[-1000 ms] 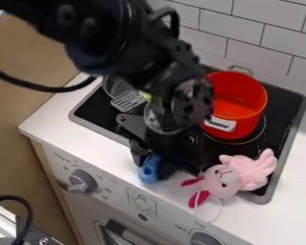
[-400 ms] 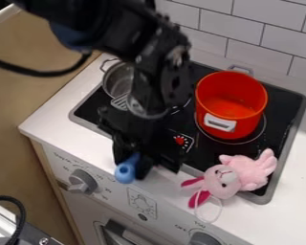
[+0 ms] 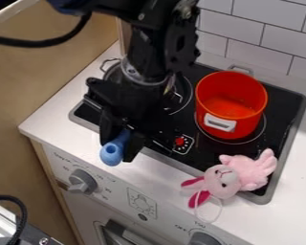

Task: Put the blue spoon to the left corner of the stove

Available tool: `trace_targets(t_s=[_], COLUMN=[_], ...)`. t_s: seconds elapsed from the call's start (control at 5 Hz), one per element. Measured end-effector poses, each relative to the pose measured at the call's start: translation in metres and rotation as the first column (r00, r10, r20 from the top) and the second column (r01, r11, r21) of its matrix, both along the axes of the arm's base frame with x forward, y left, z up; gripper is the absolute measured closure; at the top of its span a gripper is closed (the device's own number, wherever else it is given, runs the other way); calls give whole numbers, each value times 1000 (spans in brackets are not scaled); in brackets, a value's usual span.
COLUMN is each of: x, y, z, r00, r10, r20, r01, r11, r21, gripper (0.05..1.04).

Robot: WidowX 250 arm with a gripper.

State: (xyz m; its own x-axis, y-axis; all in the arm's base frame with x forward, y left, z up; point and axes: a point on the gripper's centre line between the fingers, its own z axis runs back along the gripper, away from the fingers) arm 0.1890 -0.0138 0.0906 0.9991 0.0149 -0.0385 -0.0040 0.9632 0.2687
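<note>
Right in front of you, the white counter (image 3: 56, 117) surrounds the black stove (image 3: 210, 148). Your gripper (image 3: 122, 140) hangs near the stove's front edge, its fingers drawn in around the blue spoon. The red pot (image 3: 235, 98) stands on the stove, the pink bunny (image 3: 235, 179) lies across its front rim, and your spoon (image 3: 112, 152) points toward the camera.

The black WidowX 250 arm (image 3: 146, 52) reaches in from the top edge, its two-finger gripper (image 3: 122, 142) hanging fingertips downward, the fingers closed in a grip.
</note>
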Motion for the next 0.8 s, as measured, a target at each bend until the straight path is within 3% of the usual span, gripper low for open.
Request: trace_targets(t_s=[0.4, 0.8], x=[-12, -15], y=[36, 81], z=[26, 10], r00=[994, 977], r10=[-108, -210], r20=[-7, 41], r01=[109, 204], r11=[992, 973], r21=[71, 110], gripper=[760, 760])
